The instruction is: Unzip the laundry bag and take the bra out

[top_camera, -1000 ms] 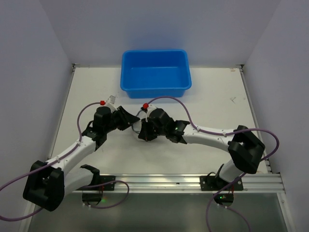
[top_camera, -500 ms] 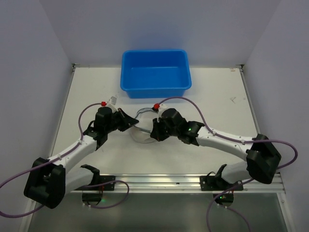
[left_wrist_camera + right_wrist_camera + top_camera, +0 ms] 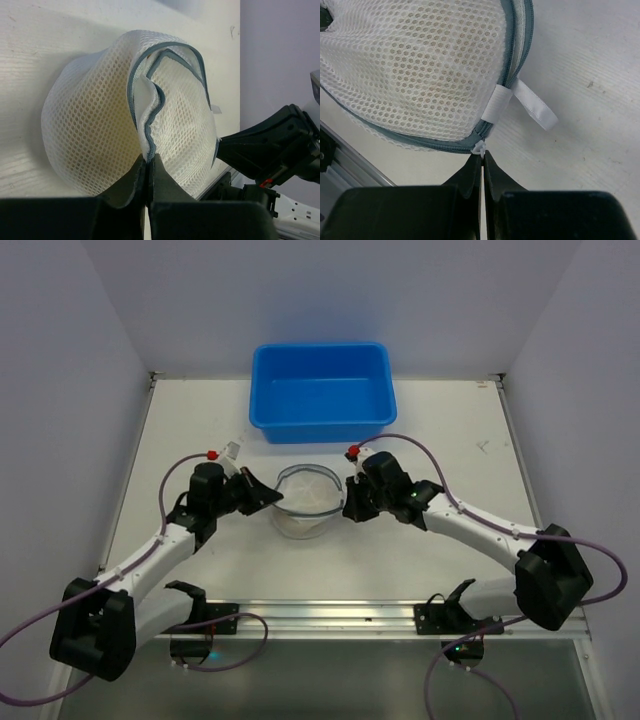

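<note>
White worktop [image 3: 450, 440], pale walls on 3 sides. Blue tub [image 3: 322, 390] at the far edge, centre. Laundry bag [image 3: 306, 498] sits on the worktop near the tub's front wall, apart from it, between the 2 arms. Left gripper [image 3: 271, 498] meets the bag's left side, right gripper [image 3: 347, 507] its right side.

Left wrist view: jaws pressed together on a fold of white mesh right at the grey zip edge [image 3: 133, 95]. Zip edges parted above the pinch, 1 side curling outward, gap showing into the pouch. Bag domed, resting on the worktop.

Right wrist view: jaws pinching the small white zip pull [image 3: 479, 147] at the bag's rim, well above the worktop. Grey zip line runs open along the rim to the left of the pull. White ribbon loop [image 3: 536, 108] sticks out from the rim just beside the pull.

Pale tan tint shows through the mesh in both wrist views; contents cannot be made out.
</note>
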{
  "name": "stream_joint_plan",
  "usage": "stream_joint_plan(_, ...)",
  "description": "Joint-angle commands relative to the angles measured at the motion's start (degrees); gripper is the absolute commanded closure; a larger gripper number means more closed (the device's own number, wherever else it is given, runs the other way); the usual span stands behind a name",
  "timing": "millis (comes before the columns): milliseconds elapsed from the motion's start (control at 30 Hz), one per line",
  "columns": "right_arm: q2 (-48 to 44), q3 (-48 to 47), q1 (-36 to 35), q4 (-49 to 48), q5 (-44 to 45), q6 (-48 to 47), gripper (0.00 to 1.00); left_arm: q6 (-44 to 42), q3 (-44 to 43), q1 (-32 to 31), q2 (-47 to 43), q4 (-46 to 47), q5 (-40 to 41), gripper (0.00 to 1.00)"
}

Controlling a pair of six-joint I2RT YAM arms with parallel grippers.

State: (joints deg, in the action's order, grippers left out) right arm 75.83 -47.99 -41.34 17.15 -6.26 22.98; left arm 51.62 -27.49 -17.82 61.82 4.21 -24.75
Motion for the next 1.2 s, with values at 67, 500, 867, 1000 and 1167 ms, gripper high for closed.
stream_joint_plan(67, 2.74, -6.22, 1.62, 0.44, -1.29, -5.48, 0.98, -3.72, 2.26, 1.74, -4.78, -3.33, -1.53, 0.82)
stream_joint_plan(500, -0.59, -11.34, 1.09, 3.95, 1.42, -6.03, 0.13, -6.61, -5.03, 1.13, -9.89, -2.28, 0.85, 0.84)
stream_joint_plan(867, -22.11, -3.27, 1.18, 2.89, 16.71, 2.15, 0.03, -15.22, -14.52, -15.19, -5.14, 0.80, 7.42, 0.88)
stream_joint_plan(1000, -33.00, 0.87, 1.18, 2.01, 22.25, 5.57, 0.02, -18.04, -17.25, -22.59, 0.30, 2.12, 9.63, 0.83)
stream_joint_plan(1167, -40.84, 5.71, 1.18, 1.57, 27.61, 7.42, 0.01, -20.32, -22.43, -31.73, 8.82, 2.65, 16.39, 0.69)
